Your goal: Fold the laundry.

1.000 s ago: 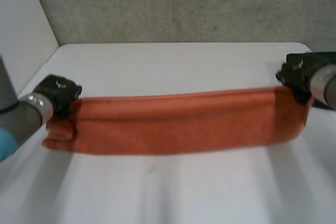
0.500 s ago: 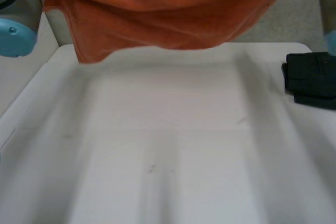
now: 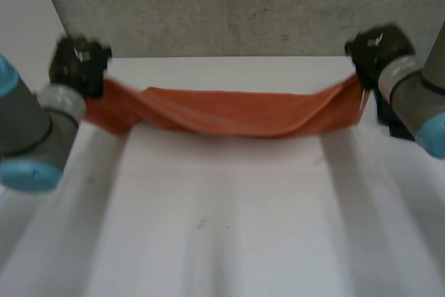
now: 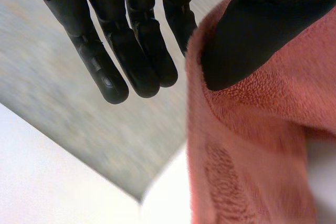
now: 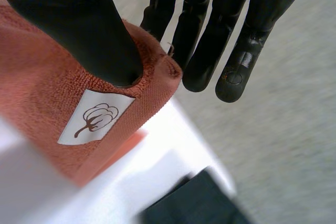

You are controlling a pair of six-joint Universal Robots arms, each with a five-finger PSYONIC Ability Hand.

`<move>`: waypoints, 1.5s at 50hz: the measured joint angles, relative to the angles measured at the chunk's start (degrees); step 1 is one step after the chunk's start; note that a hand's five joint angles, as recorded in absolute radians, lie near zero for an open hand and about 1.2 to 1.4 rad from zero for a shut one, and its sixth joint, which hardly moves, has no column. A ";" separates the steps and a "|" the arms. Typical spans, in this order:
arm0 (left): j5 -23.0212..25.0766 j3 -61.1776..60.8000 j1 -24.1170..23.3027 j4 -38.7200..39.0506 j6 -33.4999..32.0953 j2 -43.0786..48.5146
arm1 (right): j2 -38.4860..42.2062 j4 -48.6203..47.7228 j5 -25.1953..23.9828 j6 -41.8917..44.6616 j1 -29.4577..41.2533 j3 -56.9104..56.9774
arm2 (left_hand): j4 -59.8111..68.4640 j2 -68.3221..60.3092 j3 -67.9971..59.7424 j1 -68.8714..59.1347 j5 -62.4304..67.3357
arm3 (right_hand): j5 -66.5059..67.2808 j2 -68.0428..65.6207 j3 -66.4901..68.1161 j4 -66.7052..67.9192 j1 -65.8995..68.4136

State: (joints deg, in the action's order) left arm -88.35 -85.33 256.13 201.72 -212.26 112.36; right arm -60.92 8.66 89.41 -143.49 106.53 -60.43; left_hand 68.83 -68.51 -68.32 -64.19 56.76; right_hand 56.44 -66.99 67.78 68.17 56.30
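Observation:
An orange towel [image 3: 233, 113] hangs stretched and sagging between my two hands above the far part of the white table [image 3: 229, 227]. My left hand [image 3: 78, 64] pinches its left end, the thumb [image 4: 252, 35] pressing the towel [image 4: 252, 145] against the straight fingers [image 4: 131, 40]. My right hand [image 3: 375, 50] pinches the right end the same way. There its thumb [image 5: 79, 30] presses the towel's corner [image 5: 79, 98], which carries a white label [image 5: 95, 116], against the fingers [image 5: 210, 30].
A dark folded cloth [image 3: 396, 123] lies at the table's right edge, behind my right arm, and appears as a dark cloth [image 5: 194, 203] below the right hand. A grey wall [image 3: 229, 5] rises behind the table.
From hanging stretched above the table, the towel was lifted high by both hands. It has now come down and hangs low over the table's far part.

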 measured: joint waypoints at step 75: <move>-6.64 25.40 -3.03 -6.87 -19.69 29.12 | 18.65 -15.13 9.41 13.56 -0.20 0.45 | 0.00 0.00 0.00 0.00 0.00 | 0.00 0.00 0.00 0.00 0.00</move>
State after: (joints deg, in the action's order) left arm -94.99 -59.93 253.10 194.85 -231.95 141.47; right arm -42.27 -6.47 98.81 -129.93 106.33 -59.98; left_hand 68.83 -68.51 -68.32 -64.19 56.76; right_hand 56.44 -66.99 67.78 68.18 56.30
